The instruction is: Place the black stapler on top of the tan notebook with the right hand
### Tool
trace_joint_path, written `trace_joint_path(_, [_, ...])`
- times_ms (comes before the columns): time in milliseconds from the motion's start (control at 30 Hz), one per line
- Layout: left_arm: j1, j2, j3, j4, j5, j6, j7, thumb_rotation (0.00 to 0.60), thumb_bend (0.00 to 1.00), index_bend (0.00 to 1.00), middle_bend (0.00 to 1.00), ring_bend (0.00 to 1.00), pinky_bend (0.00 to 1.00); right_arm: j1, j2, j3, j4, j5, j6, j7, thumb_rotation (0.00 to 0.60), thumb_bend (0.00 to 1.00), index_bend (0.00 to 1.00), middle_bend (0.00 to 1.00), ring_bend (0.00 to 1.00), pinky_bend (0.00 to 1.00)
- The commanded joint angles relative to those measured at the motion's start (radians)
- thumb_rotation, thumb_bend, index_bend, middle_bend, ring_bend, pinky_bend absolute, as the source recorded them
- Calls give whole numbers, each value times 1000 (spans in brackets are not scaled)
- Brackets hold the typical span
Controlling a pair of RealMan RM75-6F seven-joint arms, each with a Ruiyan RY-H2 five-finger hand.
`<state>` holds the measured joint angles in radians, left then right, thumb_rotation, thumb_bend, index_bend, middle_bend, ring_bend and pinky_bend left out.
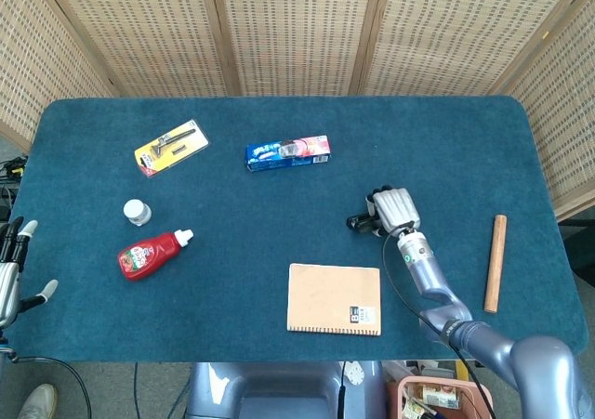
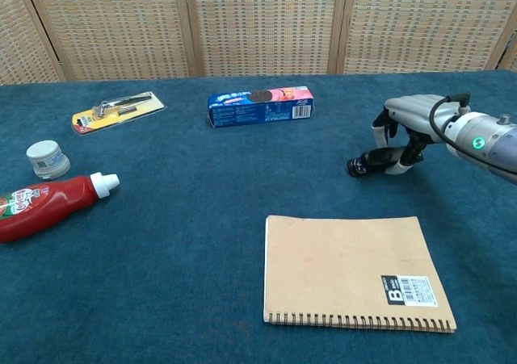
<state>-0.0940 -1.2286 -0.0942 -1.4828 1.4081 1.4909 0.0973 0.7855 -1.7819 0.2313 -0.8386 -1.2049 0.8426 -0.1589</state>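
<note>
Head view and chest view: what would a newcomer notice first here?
First, the silver right hand curled around the black stapler at the right of the blue table. Next, the tan spiral-bound notebook lying flat, nearer the front edge. Then the red sauce bottle on its side at the far left.
</note>
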Motion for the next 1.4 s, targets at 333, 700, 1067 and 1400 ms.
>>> trace_joint_path(333, [2,0,7,-9,17,9,-5,600,209,32,0,0,0,-40,58,-39,-109,-76,106,-13,600,164,718,527,421,581])
trace_joint_path(700, [6,6,17,-20,41,22,-5,600,209,33,0,0,0,-103,186,-115,-420,-131,201,-239,600,164,718,527,421,581])
trace_joint_path(1067, [14,13,29,-31,73,44,-16,600,209,33,0,0,0,-152,206,-190,-730,-153,270,-523,600,165,718,527,421,581])
trace_joint_path(1400, [20,20,29,-36,81,57,-32,600,209,33,0,0,0,-168,171,-230,-776,-149,259,-622,600,165,718,527,421,581])
